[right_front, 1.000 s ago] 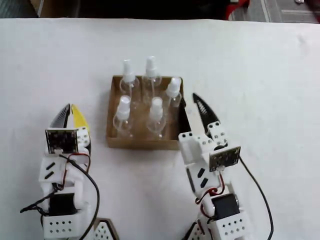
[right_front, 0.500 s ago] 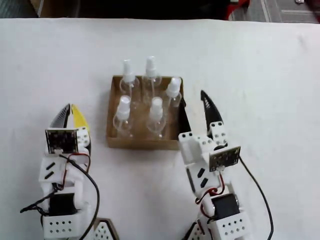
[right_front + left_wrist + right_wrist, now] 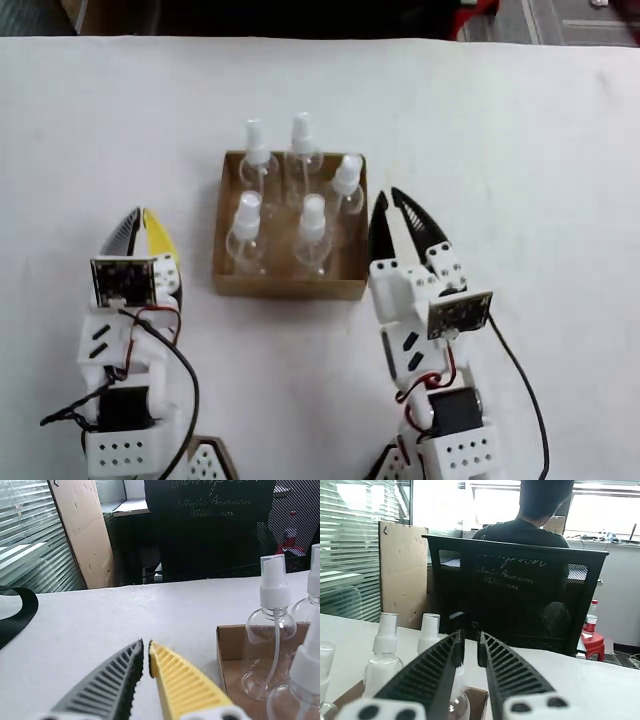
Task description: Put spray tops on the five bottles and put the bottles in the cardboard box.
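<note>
The cardboard box (image 3: 224, 225) sits mid-table with several clear bottles upright inside, each wearing a white spray top, such as those at the back (image 3: 303, 150) and front (image 3: 313, 230). My right gripper (image 3: 388, 198) lies just beside the box's right wall, its black fingers drawn together with nothing between them. In its own view the right gripper (image 3: 469, 637) shows a thin slit, with bottles (image 3: 385, 650) beyond. My left gripper (image 3: 143, 215), grey and yellow, rests shut left of the box. The left gripper (image 3: 145, 647) points past the box corner (image 3: 232, 642) and a bottle (image 3: 272, 630).
White cloth covers the table (image 3: 520, 130), with free room to the right, left and behind the box. The table's far edge (image 3: 320, 38) runs along the back. A black mesh chair (image 3: 520, 605) and a cardboard panel (image 3: 402, 575) stand off the table.
My right gripper's fingers have closed from a wide spread, and the arm has shifted slightly right, away from the box wall. The left arm and the bottles have not moved.
</note>
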